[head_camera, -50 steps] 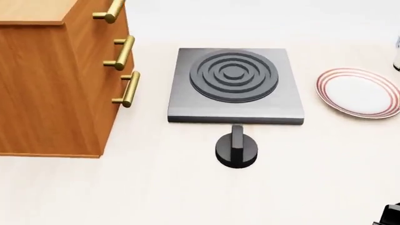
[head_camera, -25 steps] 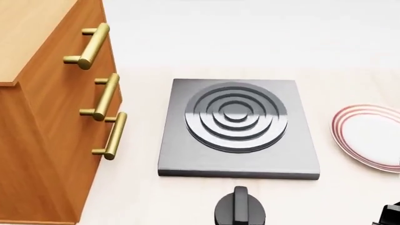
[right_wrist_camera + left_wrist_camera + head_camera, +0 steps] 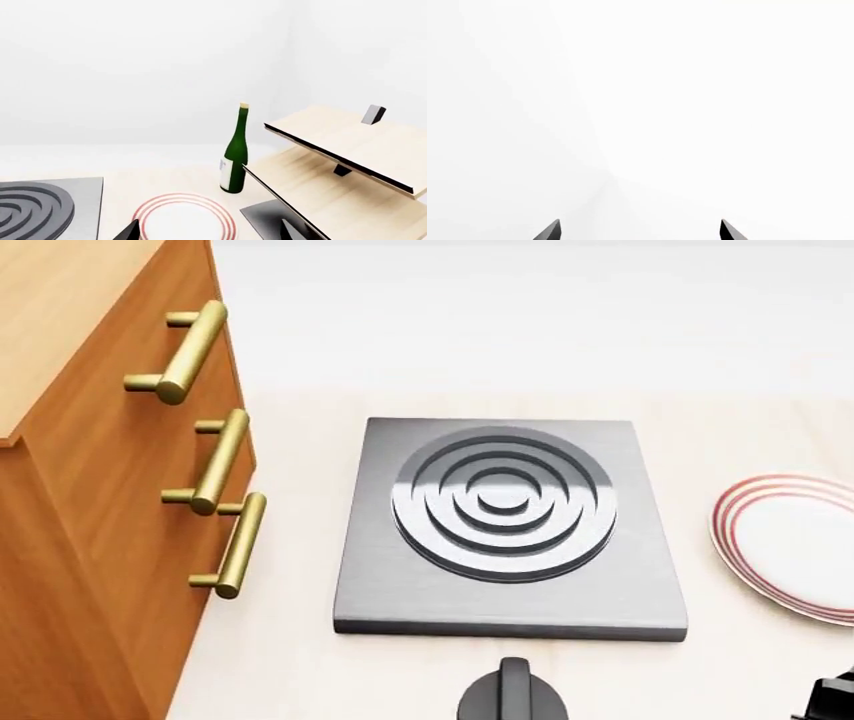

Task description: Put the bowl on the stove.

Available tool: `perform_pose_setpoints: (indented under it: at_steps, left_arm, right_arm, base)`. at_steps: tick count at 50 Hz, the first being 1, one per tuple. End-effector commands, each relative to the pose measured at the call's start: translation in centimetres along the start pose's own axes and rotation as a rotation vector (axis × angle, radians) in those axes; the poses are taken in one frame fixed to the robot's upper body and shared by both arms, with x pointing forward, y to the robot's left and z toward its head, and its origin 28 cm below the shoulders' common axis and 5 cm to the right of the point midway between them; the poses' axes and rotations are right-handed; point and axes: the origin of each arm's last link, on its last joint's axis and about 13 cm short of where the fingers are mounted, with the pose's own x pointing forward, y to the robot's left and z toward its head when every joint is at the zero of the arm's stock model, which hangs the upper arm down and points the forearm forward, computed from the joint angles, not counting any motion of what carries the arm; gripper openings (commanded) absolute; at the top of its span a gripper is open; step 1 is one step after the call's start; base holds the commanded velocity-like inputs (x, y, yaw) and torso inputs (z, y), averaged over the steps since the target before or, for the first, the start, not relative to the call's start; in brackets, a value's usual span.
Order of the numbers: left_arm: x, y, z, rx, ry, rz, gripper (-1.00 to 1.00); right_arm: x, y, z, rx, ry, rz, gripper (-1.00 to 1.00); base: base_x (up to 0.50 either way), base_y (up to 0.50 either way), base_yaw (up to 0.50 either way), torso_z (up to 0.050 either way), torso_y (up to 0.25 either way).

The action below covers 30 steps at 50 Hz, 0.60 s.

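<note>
The bowl appears in no view, so the step is still locating it; the stove sits bare mid-desk; both grippers' fingertips stand apart, empty.

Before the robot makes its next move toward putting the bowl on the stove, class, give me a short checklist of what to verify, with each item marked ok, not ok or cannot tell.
1. Bowl located: not ok; it appears in none of the three views.
2. Stove in sight, burner bare: ok.
3. Left tool free to grasp: ok; tips apart, nothing between them, facing blank white.
4. Right tool free to grasp: ok; tips apart, nothing held, above the plate.
5. Obstacles near the right arm: cannot tell how close; a green bottle and a wooden shelf stand beyond the plate.
</note>
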Motion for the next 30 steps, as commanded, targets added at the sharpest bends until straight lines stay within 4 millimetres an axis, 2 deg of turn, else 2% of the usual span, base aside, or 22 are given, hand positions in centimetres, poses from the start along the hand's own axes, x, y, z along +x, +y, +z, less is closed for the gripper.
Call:
perform_pose_setpoints:
  at_steps: [1,3,8,20,30]
  left_arm:
    - [0.0,0.2,-0.1,0.043,-0.004,0.01,1.0]
    - [-0.1,0.3,-0.2,0.045,-0.003,0.01,1.0]
    - [-0.1,0.2,-0.3,0.042,0.002,0.009,1.0]
    - [-0.2,0.3,-0.5,0.049,0.004,0.009,1.0]
    - [-0.2,0.3,-0.5,0.053,0.006,0.009,1.0]
  right_arm:
    - [-0.1,-0.3,0.0,0.004,0.003,-0.016,1.0]
    - [0.0,-0.3,0.3,-0.005,-0.004,-0.008,1.0]
    - [0.4,-1.0,1.7,-0.044,0.009,-0.007,1.0]
    - [1.7,-4.1,7.0,-0.148,0.032,0.019,1.0]
    - [2.9,-5.5,10.4,-0.262,0.044,0.15,1.0]
  base:
    - [0.5,0.0,0.0,0.0,0.0]
    - [0.5,0.0,0.0,0.0,0.0]
    - [0.02,0.0,0.0,0.0,0.0]
    - [0.0,0.0,0.0,0.0,0.0]
    - [0.0,0.0,0.0,0.0,0.0]
